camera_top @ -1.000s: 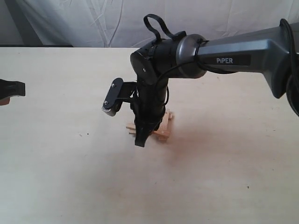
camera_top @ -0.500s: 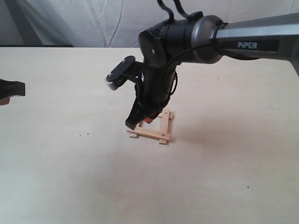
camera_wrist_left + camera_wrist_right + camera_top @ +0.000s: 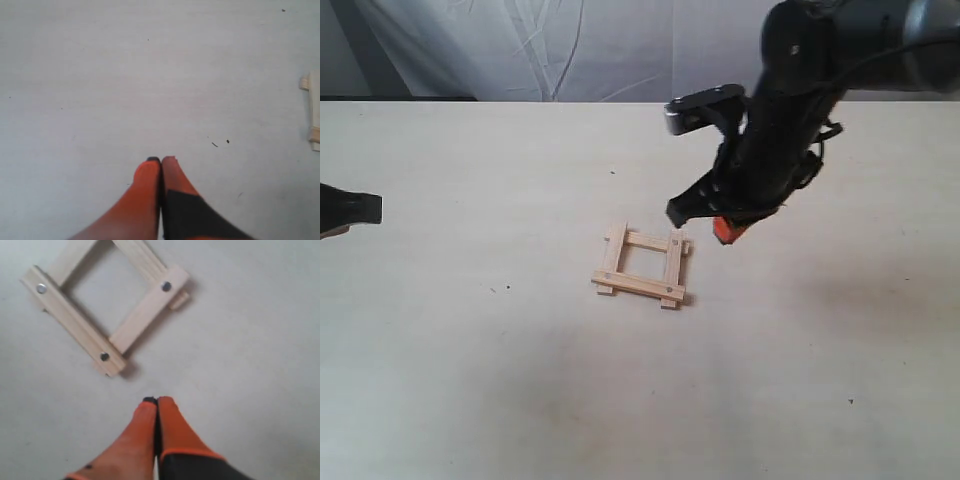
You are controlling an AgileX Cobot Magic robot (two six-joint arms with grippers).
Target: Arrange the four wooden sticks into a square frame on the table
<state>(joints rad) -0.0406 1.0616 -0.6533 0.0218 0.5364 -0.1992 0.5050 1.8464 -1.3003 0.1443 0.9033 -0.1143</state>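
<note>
The four wooden sticks lie as a small square frame [image 3: 642, 266] on the table [image 3: 470, 370], ends overlapping at the corners. In the right wrist view the square frame [image 3: 107, 300] shows metal screws at three corners. My right gripper [image 3: 725, 230] hangs above the table just right of the frame, orange fingers pressed together and holding nothing; its tips [image 3: 157, 401] are clear of the wood. My left gripper [image 3: 161, 160] is shut and empty over bare table, with one end of the frame [image 3: 312, 110] at the view's edge. It shows as a dark tip [image 3: 355, 208] at the far left.
A white cloth backdrop [image 3: 570, 50] hangs behind the table's far edge. Tiny dark specks [image 3: 507, 289] dot the pale tabletop. The right arm's dark body [image 3: 790, 100] rises over the table's right half.
My right gripper has lifted off the frame and swung up and to the right, uncovering the whole square. The left gripper has barely moved.
</note>
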